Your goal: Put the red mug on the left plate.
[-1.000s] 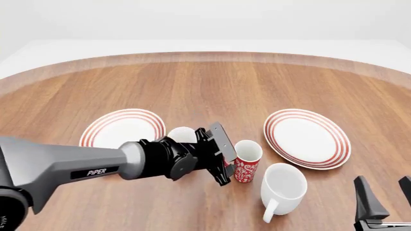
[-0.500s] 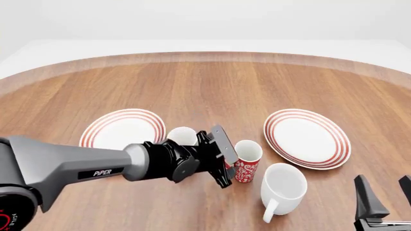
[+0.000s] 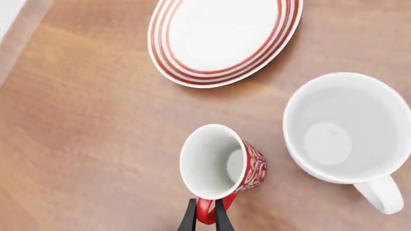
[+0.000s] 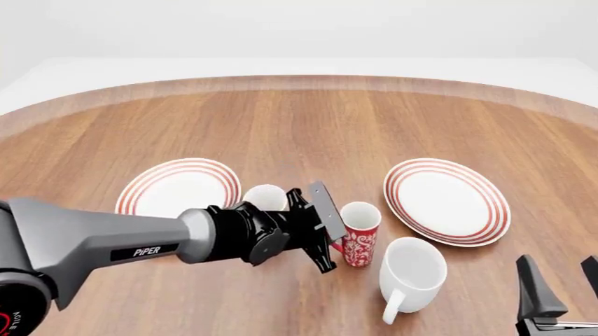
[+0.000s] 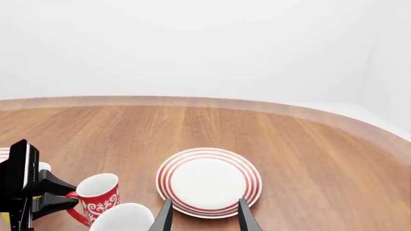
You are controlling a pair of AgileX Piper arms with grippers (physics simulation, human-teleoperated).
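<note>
The red mug with white swirls stands between the two plates, just left of the white mug. My left gripper reaches it from the left. In the left wrist view its thin fingers are shut on the mug's red loop handle, and the red mug shows its white inside. The left plate, white with red rings, lies bare to the left behind my arm. Low at the front right, my right gripper is open and holds nothing, as the right wrist view shows.
A bigger plain white mug stands close to the right of the red mug, handle toward me. The right plate lies beyond it. A yellow mug peeks out behind my left wrist, next to the left plate.
The left gripper and the red mug have risen very slightly. The right arm has not moved.
</note>
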